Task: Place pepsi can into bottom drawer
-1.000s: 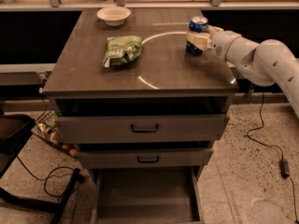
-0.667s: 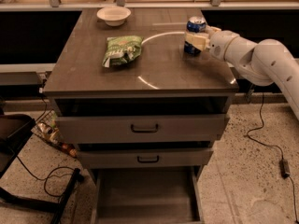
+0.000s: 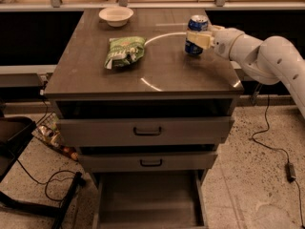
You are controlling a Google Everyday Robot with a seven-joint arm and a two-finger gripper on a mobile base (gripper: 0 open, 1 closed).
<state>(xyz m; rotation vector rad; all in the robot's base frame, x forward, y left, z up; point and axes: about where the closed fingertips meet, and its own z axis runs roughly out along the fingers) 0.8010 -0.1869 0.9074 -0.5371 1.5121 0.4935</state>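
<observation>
On the cabinet top (image 3: 157, 78), the hand (image 3: 194, 38) clasps the pepsi can (image 3: 197, 24), standing upright.

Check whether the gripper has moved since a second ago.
Yes, slightly. The gripper, fingers closed on the pepsi can, has shifted left toward the green snack bag, judged against the white bowl, which stays put.
</observation>
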